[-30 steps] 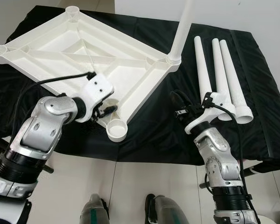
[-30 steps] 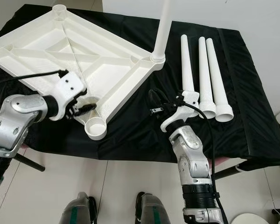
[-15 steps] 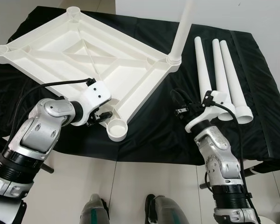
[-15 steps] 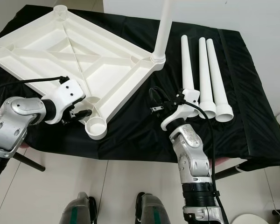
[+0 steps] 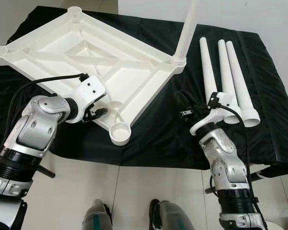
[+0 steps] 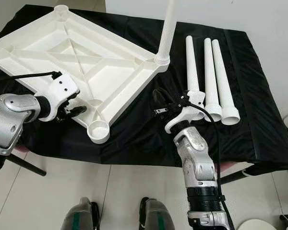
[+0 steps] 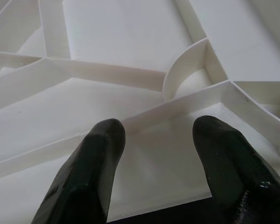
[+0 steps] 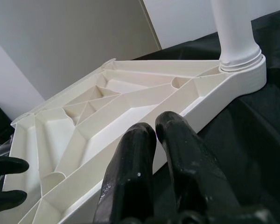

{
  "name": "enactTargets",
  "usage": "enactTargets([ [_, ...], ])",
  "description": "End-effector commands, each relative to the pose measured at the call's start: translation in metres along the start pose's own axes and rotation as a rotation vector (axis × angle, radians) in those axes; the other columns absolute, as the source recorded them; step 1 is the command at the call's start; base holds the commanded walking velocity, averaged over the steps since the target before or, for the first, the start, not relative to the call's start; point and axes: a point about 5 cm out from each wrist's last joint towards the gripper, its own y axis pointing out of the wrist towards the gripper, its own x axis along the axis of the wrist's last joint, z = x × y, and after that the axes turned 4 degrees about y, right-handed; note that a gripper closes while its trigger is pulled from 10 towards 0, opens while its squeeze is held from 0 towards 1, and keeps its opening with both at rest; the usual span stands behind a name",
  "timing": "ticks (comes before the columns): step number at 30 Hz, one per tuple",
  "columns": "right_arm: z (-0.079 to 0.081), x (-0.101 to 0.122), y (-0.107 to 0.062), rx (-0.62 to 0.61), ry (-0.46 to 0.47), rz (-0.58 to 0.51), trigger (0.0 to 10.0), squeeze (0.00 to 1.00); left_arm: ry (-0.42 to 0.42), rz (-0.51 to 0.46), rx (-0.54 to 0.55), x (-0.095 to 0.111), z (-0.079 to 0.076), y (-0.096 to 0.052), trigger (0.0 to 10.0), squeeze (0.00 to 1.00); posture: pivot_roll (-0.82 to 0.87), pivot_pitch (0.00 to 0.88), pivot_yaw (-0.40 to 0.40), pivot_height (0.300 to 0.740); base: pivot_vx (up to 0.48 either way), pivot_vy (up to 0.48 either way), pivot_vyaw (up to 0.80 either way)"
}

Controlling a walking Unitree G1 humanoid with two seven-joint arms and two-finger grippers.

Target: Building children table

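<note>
Nearest me, my left gripper (image 5: 100, 113) now sits at the tabletop's (image 5: 86, 52) near-left edge, its fingers (image 7: 91, 172) spread apart and holding nothing, with the rim between them. A second ago it was further along that edge, close against the near corner socket (image 5: 120, 134); it has since slid away, so that socket is clear. I read that as getting ready to grip the rim.

My right gripper (image 5: 184, 113) hovers over the black cloth on the surface (image 5: 153, 139), to the right of the tabletop and hardly shifted. Its fingers (image 8: 135, 163) are pressed together and empty, pointing at the tabletop's side.

The tabletop lies upside down, ribs up. At its right corner one leg (image 5: 186, 28) already stands in its socket. Beyond my right gripper, three loose legs (image 5: 225, 72) lie side by side, just right of the tabletop. Three sockets look unfilled, so I judge the job about a quarter done.
</note>
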Motion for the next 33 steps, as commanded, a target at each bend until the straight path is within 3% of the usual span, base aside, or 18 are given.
enactTargets([
  [1,-0.001,-0.001,0.0,0.0,-0.002,0.005,10.0,0.0,0.033,0.036,0.108,-0.004,0.0,0.005,10.0,0.0,-0.04,0.099,-0.025,0.74,0.0,0.0,0.0],
  [8,-0.002,0.0,0.0,-0.003,-0.006,0.003,10.0,0.0,0.083,0.032,0.037,-0.001,-0.028,0.021,10.0,0.0,-0.04,0.098,-0.026,0.74,0.0,0.0,0.0],
  [13,-0.001,-0.001,0.001,0.001,-0.003,0.005,10.0,0.0,0.089,-0.068,-0.04,0.026,-0.053,0.033,10.0,0.0,-0.03,0.094,-0.031,0.74,0.0,0.0,0.0],
  [18,-0.001,-0.002,0.002,0.004,-0.002,0.007,10.0,0.0,0.086,-0.107,-0.055,0.039,-0.059,0.039,10.0,0.0,-0.03,0.091,-0.033,0.74,0.0,0.0,0.0],
  [22,-0.002,0.0,0.003,0.005,-0.005,0.005,10.0,0.0,0.07,-0.178,-0.065,0.062,-0.069,0.051,10.0,0.0,-0.05,0.082,-0.03,0.74,0.0,0.0,0.0],
  [26,-0.002,0.0,0.002,0.003,-0.005,0.005,10.0,0.0,0.065,-0.195,-0.064,0.07,-0.073,0.055,10.0,0.0,-0.05,0.077,-0.026,0.74,0.0,0.0,0.0],
  [33,-0.001,-0.002,0.002,-0.009,-0.005,0.006,10.0,0.0,0.066,-0.266,-0.053,0.104,-0.081,0.069,10.0,0.0,-0.06,0.066,-0.017,0.74,0.0,0.0,0.0],
])
